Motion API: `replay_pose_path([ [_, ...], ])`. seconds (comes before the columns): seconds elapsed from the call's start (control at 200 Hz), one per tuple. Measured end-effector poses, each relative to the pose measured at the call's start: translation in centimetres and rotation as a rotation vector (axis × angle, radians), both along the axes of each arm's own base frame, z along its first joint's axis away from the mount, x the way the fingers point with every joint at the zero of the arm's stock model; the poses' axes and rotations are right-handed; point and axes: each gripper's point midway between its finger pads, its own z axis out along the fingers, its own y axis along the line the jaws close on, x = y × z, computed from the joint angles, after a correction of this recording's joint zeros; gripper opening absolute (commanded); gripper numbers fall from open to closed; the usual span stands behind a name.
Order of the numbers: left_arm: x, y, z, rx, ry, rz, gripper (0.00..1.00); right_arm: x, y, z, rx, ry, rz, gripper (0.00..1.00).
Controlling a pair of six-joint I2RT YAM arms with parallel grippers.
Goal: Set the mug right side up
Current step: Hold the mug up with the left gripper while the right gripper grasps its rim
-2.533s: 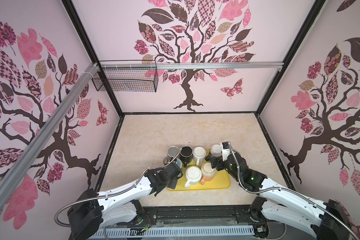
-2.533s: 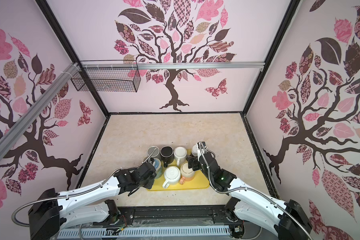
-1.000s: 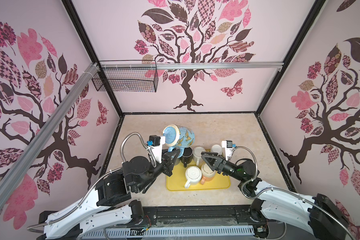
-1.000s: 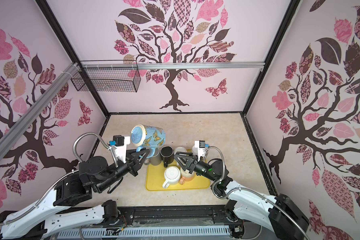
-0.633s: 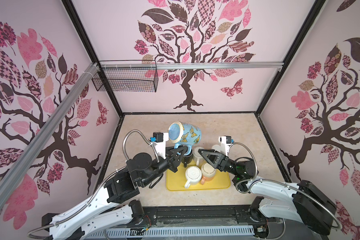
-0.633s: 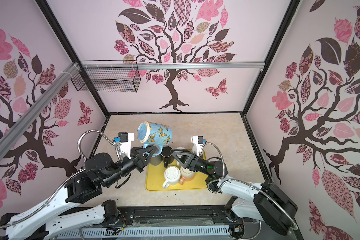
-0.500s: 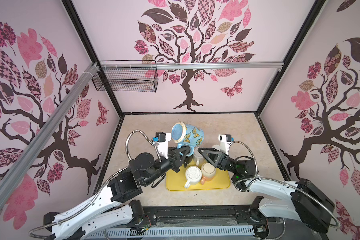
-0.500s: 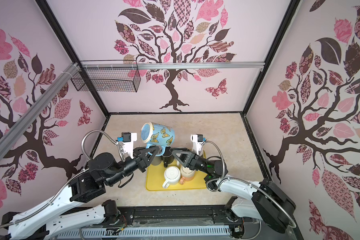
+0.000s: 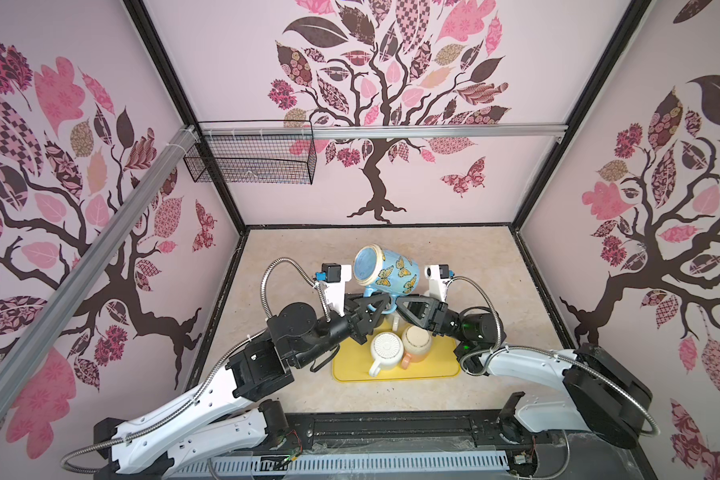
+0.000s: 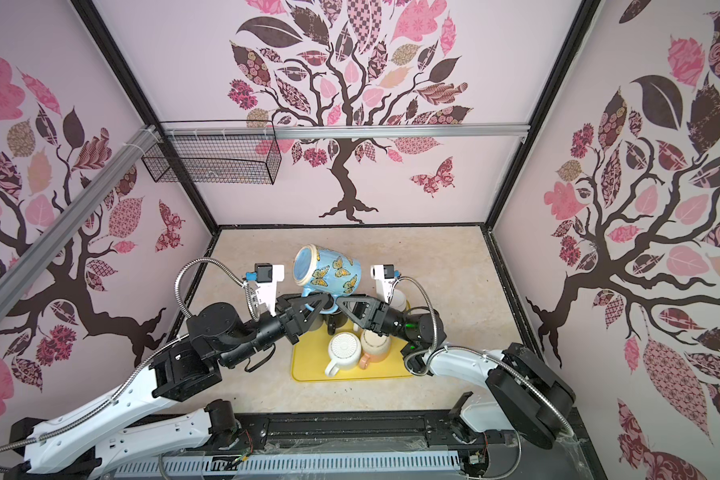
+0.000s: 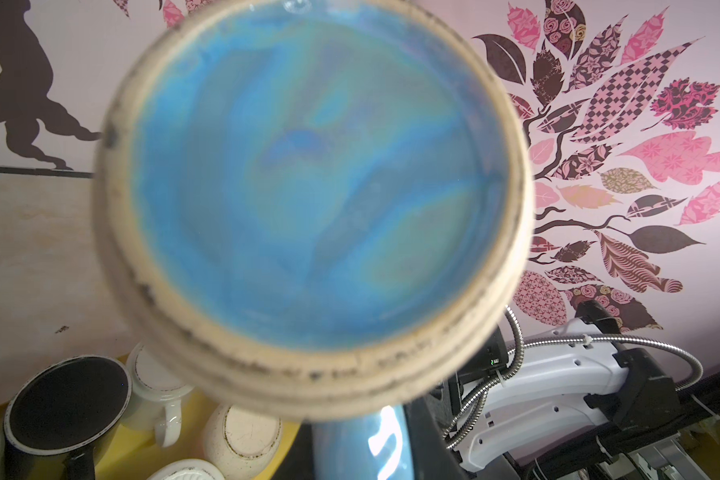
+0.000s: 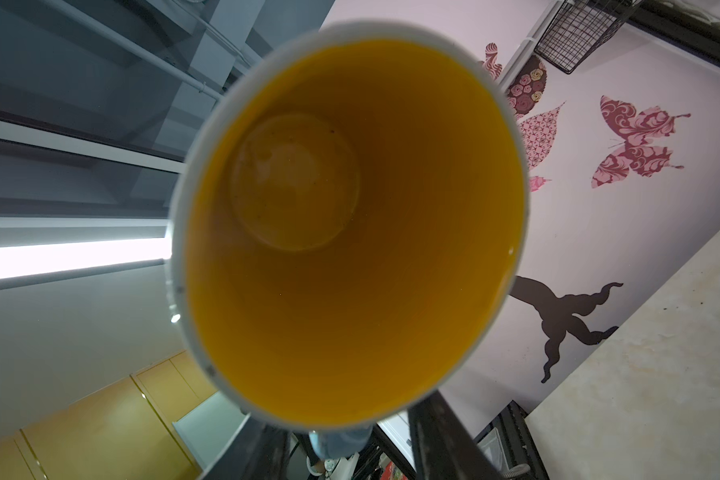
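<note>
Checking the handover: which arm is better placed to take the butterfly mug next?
Right, probably: right gripper sits at the mouth end of the sideways butterfly mug; left gripper is shut on its handle.

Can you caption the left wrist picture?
Blue bottom of the butterfly mug fills the view, with other mugs on the yellow tray.

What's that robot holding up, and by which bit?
The blue butterfly mug, in the air on its side, held by its handle in the left gripper. Whether the right gripper beside it also grips cannot be told.
</note>
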Motion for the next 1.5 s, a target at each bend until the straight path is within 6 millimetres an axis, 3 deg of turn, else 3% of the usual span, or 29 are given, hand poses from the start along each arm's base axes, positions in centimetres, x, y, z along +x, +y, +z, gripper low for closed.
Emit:
replay_pose_path([
  [0.165, 0.0, -0.2, 0.4, -0.041, -0.006, -0.004, 0.00, 0.2, 0.2, 0.8, 0.019, 0.000, 0.002, 0.28],
  [0.41, 0.5, -0.6, 0.0, -0.115, 0.006, -0.001, 0.00, 0.8, 0.4, 1.4, 0.036, 0.011, -0.014, 0.25],
  [0.45, 0.6, -0.6, -0.1, -0.124, 0.007, 0.002, 0.00, 1.0, 0.5, 1.4, 0.037, 0.020, -0.016, 0.16],
  [0.475, 0.7, -0.5, -0.2, -0.128, 0.008, 0.004, 0.00, 1.1, 0.5, 1.4, 0.037, 0.022, -0.018, 0.00],
  [0.685, 0.3, 0.5, -1.0, -0.143, 0.022, 0.014, 0.00, 0.7, 1.1, 0.7, 0.009, 0.024, -0.003, 0.00],
  [0.865, -0.6, 2.0, -2.1, -0.086, 0.042, 0.026, 0.34, -0.2, 2.2, -0.2, -0.048, 0.002, 0.036, 0.00],
  [1.145, 0.0, 3.6, -2.9, -0.030, 0.029, 0.100, 0.39, 1.7, 2.2, -1.1, -0.092, 0.029, -0.019, 0.00],
  [1.185, 0.1, 3.7, -3.1, -0.021, 0.030, 0.107, 0.37, 1.7, 2.3, -1.2, -0.101, 0.031, -0.020, 0.00],
  [1.225, 0.2, 3.7, -3.2, -0.012, 0.029, 0.114, 0.27, 1.8, 2.4, -1.3, -0.110, 0.028, -0.020, 0.00],
  [1.265, 0.4, 3.8, -3.6, 0.001, 0.033, 0.126, 0.14, 1.8, 2.5, -1.2, -0.117, 0.019, -0.020, 0.00],
  [1.29, 0.5, 3.9, -3.7, 0.005, 0.037, 0.134, 0.00, 1.8, 2.6, -1.2, -0.122, 0.014, -0.025, 0.00],
  [1.5, 0.6, 3.5, -3.0, -0.035, 0.055, 0.126, 0.00, 1.7, 2.3, -0.9, -0.137, -0.043, -0.050, 0.00],
])
